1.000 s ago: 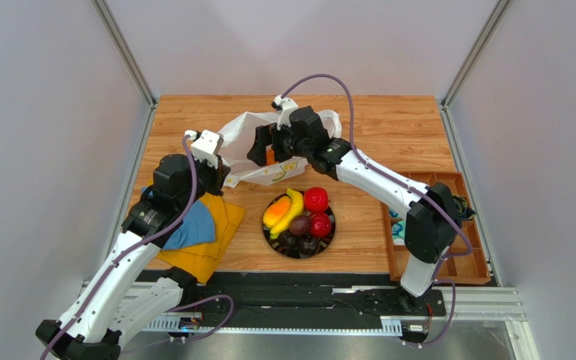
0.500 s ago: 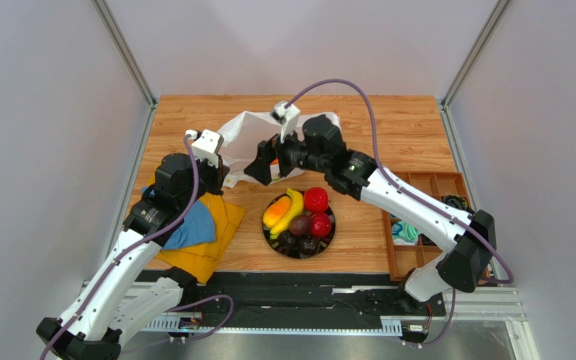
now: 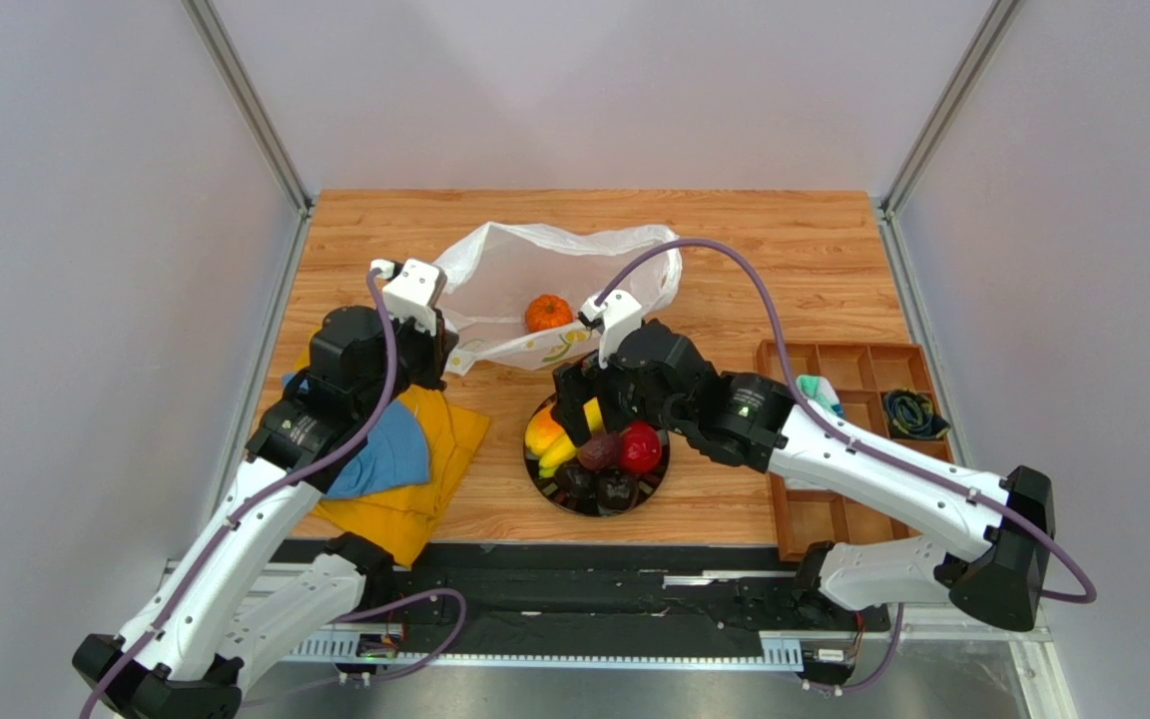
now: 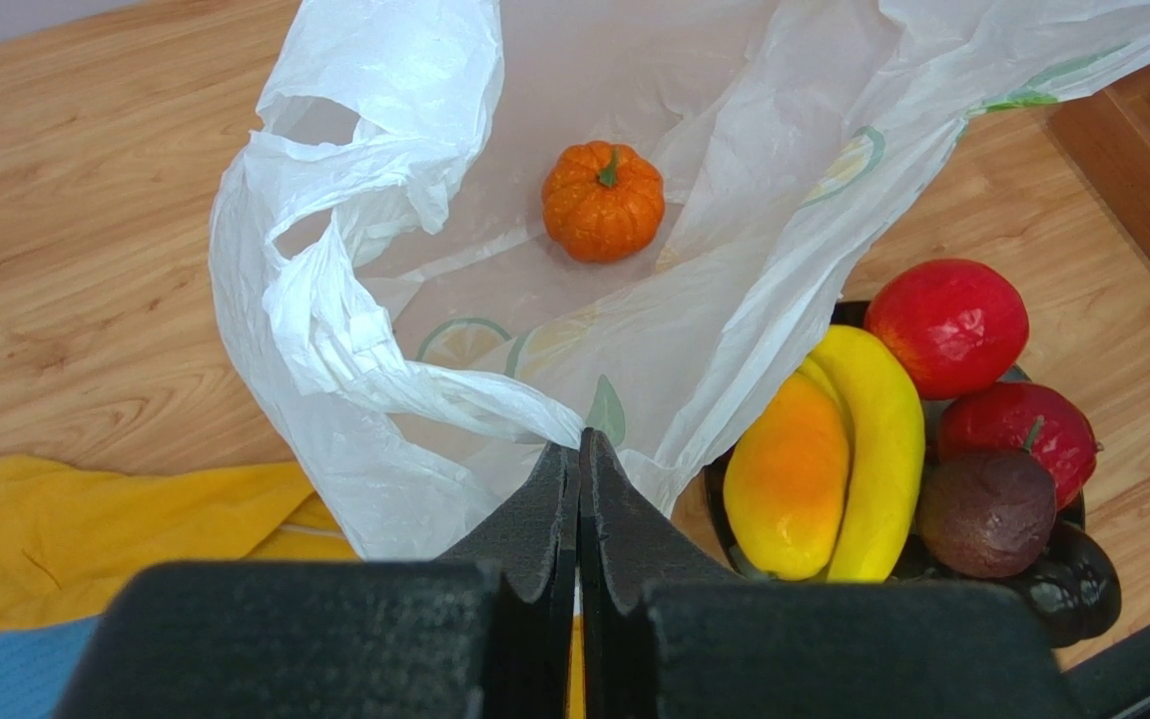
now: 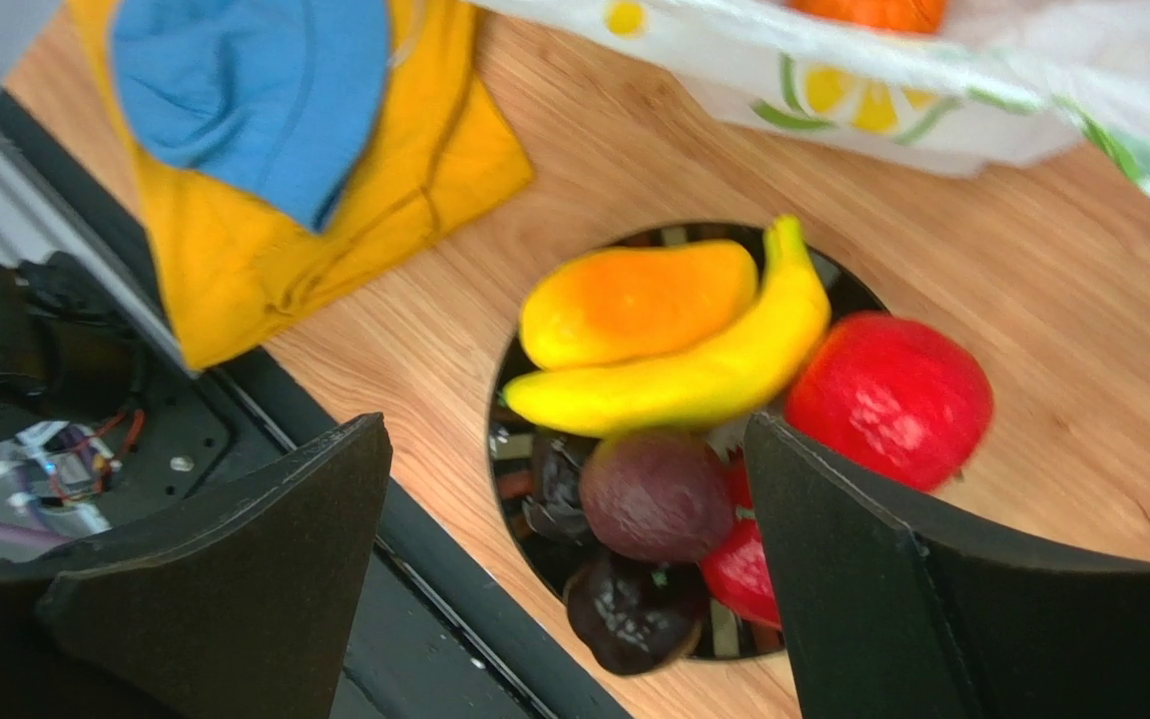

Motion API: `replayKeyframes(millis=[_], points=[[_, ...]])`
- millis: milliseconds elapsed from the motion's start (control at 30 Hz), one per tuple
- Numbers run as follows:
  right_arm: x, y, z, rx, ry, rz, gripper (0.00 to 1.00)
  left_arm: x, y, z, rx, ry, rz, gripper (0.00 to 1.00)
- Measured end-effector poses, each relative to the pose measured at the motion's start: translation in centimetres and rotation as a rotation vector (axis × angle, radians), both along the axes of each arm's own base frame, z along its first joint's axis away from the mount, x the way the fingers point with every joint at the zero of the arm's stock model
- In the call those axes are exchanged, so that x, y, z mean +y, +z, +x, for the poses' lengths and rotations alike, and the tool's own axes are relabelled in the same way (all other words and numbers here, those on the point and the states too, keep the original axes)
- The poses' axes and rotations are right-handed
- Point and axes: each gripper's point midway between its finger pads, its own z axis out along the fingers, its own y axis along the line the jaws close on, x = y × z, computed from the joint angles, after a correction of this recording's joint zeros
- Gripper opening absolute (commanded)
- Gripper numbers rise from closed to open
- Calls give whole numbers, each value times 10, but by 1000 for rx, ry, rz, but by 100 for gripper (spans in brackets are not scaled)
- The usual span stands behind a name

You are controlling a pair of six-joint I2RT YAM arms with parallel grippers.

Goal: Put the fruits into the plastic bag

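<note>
The plastic bag [image 3: 494, 267] lies open at the back of the table, with the ribbed orange fruit [image 3: 547, 312] inside it [image 4: 602, 199]. My left gripper [image 4: 578, 453] is shut on the bag's near edge [image 4: 431, 393] and holds the mouth open. The black plate [image 3: 661, 468] holds the banana [image 5: 686, 372], the mango [image 5: 634, 300], red round fruits [image 5: 889, 397] and dark purple-brown ones [image 5: 659, 492]. My right gripper [image 5: 563, 435] is open and empty, hovering well above the plate's fruits [image 3: 581, 408].
A blue cloth [image 3: 386, 450] lies on a yellow cloth [image 3: 439, 472] left of the plate. A wooden compartment tray [image 3: 874, 390] with small items stands at the right edge. The bag's edge nearly touches the plate.
My right gripper has come out of the bag, leaving the orange fruit inside, and swung back toward me to above the plate. The left gripper has held still on the bag.
</note>
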Motion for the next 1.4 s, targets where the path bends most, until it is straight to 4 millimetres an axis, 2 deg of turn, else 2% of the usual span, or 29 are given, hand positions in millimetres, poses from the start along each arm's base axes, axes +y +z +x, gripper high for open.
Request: replayKeyframes(millis=[167,267,400,700,1067,1400], points=[[-20,-26,1,54,-92,-86,93,0,0,0,-1,3,1,0],[-26,-39,-1,91,-119,-122,93,0,0,0,1,3,2,0],[-28,-54,-1,127,-158,-155,93,0,-2,1,5,3,4,0],[-30,-96,-21,182,-207,-307,95,0,-2,1,7,4,2,0],[-26,-105,-27,239,-276,-283,91,0,-2,1,8,4,2,0],[-26,-135,-26,264,-296,-370,91,0,-2,1,8,4,2,0]])
